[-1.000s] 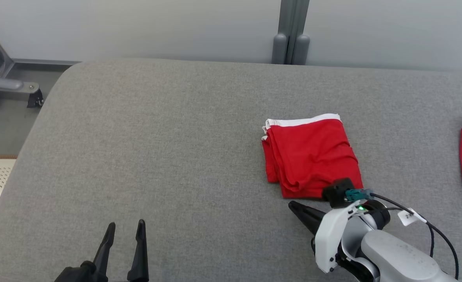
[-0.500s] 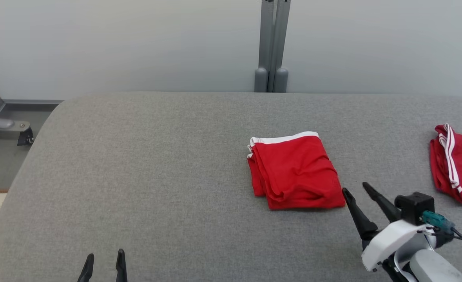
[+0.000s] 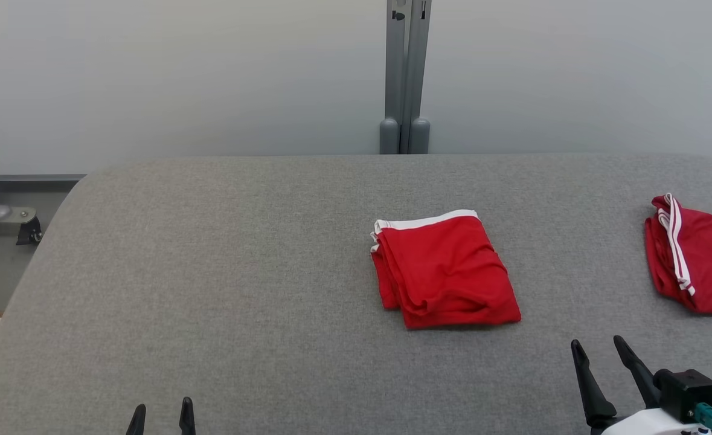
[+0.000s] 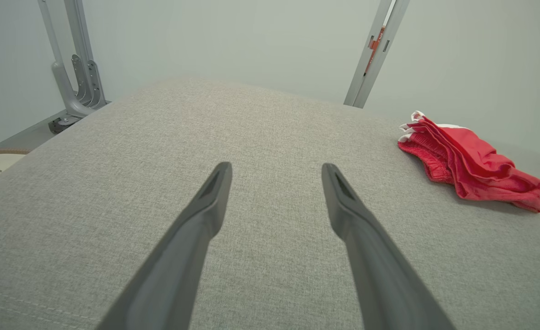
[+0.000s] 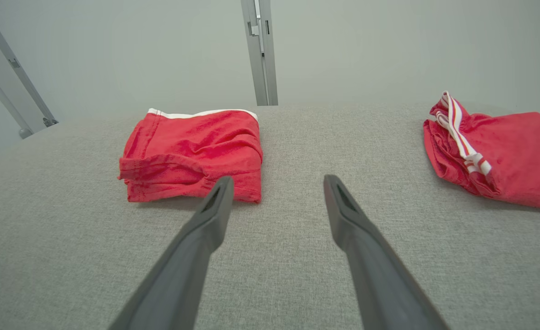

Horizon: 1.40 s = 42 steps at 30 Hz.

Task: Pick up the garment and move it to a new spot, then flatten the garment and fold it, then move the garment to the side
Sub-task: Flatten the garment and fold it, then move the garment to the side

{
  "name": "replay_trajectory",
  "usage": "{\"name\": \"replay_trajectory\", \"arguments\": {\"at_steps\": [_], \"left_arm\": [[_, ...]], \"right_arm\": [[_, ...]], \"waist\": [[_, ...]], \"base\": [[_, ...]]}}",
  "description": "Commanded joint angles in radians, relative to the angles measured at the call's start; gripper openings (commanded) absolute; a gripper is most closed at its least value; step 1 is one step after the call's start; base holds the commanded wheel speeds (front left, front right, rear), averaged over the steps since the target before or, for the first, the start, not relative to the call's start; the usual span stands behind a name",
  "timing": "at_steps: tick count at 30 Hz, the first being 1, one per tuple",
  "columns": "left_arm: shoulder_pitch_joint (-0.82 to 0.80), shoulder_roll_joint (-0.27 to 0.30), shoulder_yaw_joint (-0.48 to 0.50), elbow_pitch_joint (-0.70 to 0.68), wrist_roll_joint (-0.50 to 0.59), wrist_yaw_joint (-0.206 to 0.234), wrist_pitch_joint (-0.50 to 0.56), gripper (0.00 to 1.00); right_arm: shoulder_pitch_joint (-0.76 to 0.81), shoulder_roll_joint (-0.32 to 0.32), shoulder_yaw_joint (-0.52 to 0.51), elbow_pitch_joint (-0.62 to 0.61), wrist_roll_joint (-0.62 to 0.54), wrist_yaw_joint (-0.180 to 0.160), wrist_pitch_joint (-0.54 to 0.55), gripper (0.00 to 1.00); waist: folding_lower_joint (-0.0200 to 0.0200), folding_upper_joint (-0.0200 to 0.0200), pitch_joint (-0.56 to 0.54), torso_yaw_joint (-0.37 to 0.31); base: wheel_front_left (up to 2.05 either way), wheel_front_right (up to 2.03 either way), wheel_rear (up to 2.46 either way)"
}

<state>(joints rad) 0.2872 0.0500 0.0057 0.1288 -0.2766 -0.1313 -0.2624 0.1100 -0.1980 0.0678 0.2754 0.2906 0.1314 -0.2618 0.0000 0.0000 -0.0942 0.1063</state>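
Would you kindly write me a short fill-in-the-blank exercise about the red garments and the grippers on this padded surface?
1. The folded red shorts have a band along their far edge coloured ____.
2. The right gripper stands ____, holding nothing.
3. The striped red garment lies to the robot's ____ of the folded red shorts.
4. Both garments rest on a padded surface coloured ____.
Missing words: white; open; right; grey.

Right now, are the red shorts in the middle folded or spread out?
Folded. The red shorts lie in a compact square, with stacked layers showing along the left edge in the head view.
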Motion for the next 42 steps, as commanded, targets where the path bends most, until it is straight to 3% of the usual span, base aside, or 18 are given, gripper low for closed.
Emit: {"name": "replay_trajectory", "arguments": {"at_steps": [1, 9, 14, 22, 25, 27, 35, 41, 42], "left_arm": [[0.011, 0.002, 0.002, 0.002, -0.002, 0.001, -0.003, 1.0], [0.01, 0.002, -0.003, 0.011, -0.005, 0.001, -0.003, 1.0], [-0.005, 0.002, -0.016, 0.014, -0.011, 0.001, -0.003, 1.0], [-0.068, 0.002, -0.089, 0.023, -0.026, 0.001, -0.003, 1.0], [-0.117, 0.003, -0.126, 0.031, -0.036, 0.001, -0.003, 1.0], [-0.144, 0.004, -0.14, 0.034, -0.045, 0.001, -0.003, 1.0], [-0.216, 0.011, -0.187, 0.051, -0.069, 0.001, -0.003, 1.0], [-0.238, 0.015, -0.197, 0.057, -0.078, 0.001, -0.003, 1.0], [-0.238, 0.015, -0.193, 0.057, -0.078, 0.001, -0.003, 1.0]], "right_arm": [[0.009, 0.005, -0.009, 0.0, -0.011, -0.002, -0.004, 1.0], [-0.001, 0.017, -0.016, 0.004, -0.016, -0.002, -0.004, 1.0], [-0.096, 0.037, -0.011, 0.067, 0.062, -0.002, 0.025, 1.0], [-0.421, 0.045, -0.031, 0.163, 0.135, -0.002, 0.427, 1.0], [-0.566, 0.068, -0.082, 0.259, 0.066, -0.001, 0.568, 1.0], [-0.622, 0.087, -0.113, 0.313, 0.026, -0.001, 0.607, 1.0], [-0.765, 0.125, -0.286, 0.535, -0.156, -0.001, 0.647, 1.0], [-0.808, 0.141, -0.38, 0.661, -0.189, -0.001, 0.667, 1.0], [-0.811, 0.144, -0.384, 0.673, -0.186, -0.001, 0.659, 0.74]], "waist": [[0.0, 0.0, -0.002, -0.003], [0.0, 0.0, -0.002, -0.01], [0.0, 0.0, 0.017, -0.008], [0.0, 0.0, 0.112, 0.021], [0.0, 0.0, 0.173, 0.066], [0.0, 0.0, 0.202, 0.089], [0.0, 0.0, 0.274, 0.163], [0.0, 0.0, 0.288, 0.183], [0.0, 0.0, 0.288, 0.181]], "base": [[0.0, 0.0, 0.0], [0.0, 0.0, 0.0], [0.0, 0.0, 0.0], [0.0, 0.0, 0.0], [0.0, 0.0, 0.0], [0.0, 0.0, 0.0], [0.0, 0.0, 0.0], [0.0, 0.0, 0.0], [0.0, 0.0, 0.0]]}}
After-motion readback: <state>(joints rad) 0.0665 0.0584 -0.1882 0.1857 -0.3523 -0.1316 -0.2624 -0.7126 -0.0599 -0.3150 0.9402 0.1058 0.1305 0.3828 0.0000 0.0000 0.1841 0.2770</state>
